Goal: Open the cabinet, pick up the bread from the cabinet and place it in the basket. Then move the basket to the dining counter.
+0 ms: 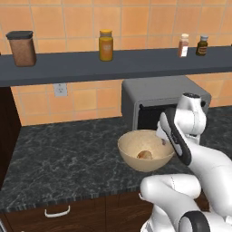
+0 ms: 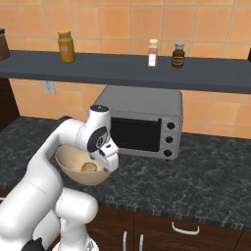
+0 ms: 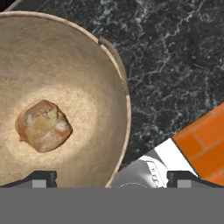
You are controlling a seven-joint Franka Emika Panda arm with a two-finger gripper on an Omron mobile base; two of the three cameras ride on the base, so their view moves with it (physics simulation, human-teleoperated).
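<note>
– fingertips (image 3: pixel 43 177) sit spread wide, holding nothing?
– yes; the basket (image 3: pixel 114 57) rim runs between them, the bread (image 3: pixel 43 126) lying inside, off toward one finger, on the black counter (image 3: pixel 175 65).

Landmark: you have a grey toaster oven (image 2: pixel 142 120) on the black marbled counter (image 1: pixel 63 158), against the orange tiled wall (image 1: pixel 90 18).
Above it: dark shelf (image 2: pixel 122 66).
Shelf, your left of oven: orange-yellow jar (image 1: pixel 106 45), brown canister (image 1: pixel 21 48).
Shelf, over oven: two small spice bottles (image 2: pixel 153 53) (image 2: pixel 178 55).
Wall, left of oven: outlet (image 1: pixel 60 89).
Below counter: dark drawers, white handles (image 2: pixel 185 229).
</note>
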